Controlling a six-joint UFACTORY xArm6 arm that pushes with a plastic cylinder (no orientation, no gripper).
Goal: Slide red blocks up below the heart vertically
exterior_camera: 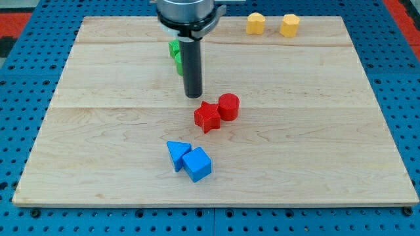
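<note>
Wooden board (pixel 315 131) fills most of our view on a blue pegboard (pixel 13 131). We carry no claw, only a dark rod (pixel 192 65); our tip (pixel 193 96) rests near the board's middle. Just toward the bottom-right of it, a red star block (pixel 207 117) touches a red cylinder (pixel 229 106). Nearer the bottom edge, a blue triangle (pixel 177 154) touches a blue cube (pixel 197 164). Two yellow blocks (pixel 256 23) (pixel 289 25) sit at the top edge. Green blocks (pixel 175 55) peek out behind the rod.

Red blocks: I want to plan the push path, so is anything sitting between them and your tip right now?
Nothing visible does. My tip sits just above and to the view's left of the red star block and the red cylinder, with only bare board between. The green blocks lie behind the rod, toward the view's top.
</note>
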